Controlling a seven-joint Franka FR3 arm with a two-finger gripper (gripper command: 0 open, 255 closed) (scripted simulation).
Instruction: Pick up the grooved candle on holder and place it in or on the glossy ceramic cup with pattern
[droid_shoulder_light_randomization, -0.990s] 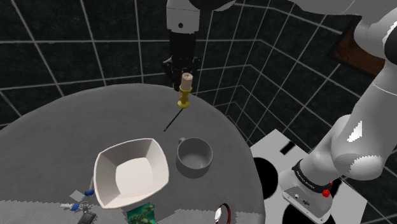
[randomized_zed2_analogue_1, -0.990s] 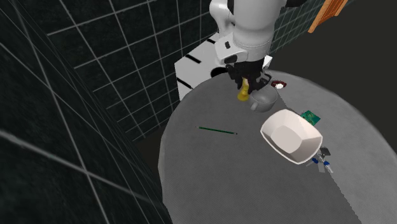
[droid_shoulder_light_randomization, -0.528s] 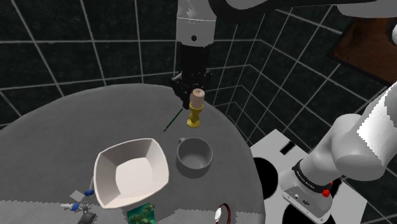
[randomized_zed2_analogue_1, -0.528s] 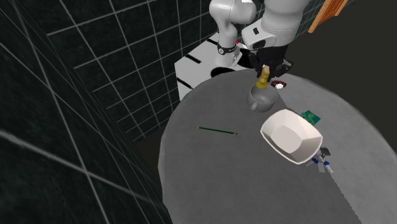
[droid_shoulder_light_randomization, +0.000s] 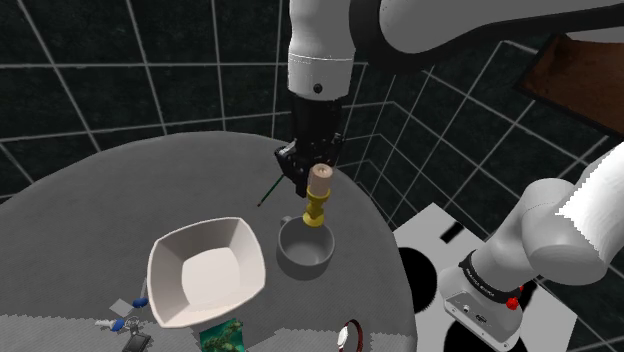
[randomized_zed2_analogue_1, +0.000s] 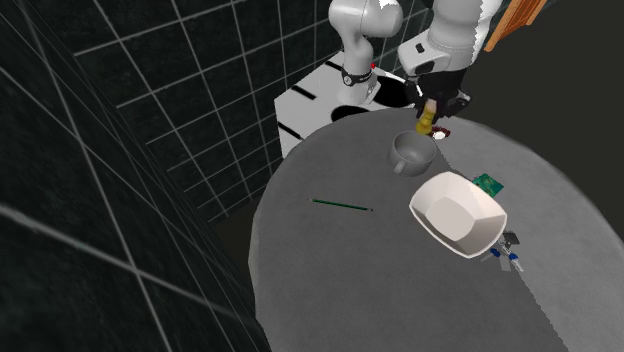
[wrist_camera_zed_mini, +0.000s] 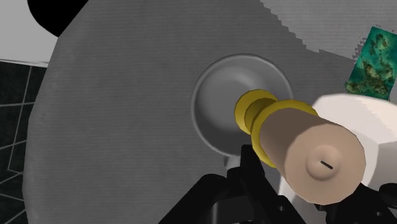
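Clamps black gripper (droid_shoulder_light_randomization: 310, 178) on beige cylindrical candle (wrist_camera_zed_mini: 305, 149) with ribbed yellow holder (droid_shoulder_light_randomization: 314, 214), hangs it over round grey cup (droid_shoulder_light_randomization: 300, 256), beside squarish white bowl (droid_shoulder_light_randomization: 205, 268) on grey desk (droid_shoulder_light_randomization: 110, 190)

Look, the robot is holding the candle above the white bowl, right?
Not the bowl. The gripper holds the candle above the grey cup; the white bowl stands beside the cup. The shoulder view shows it.
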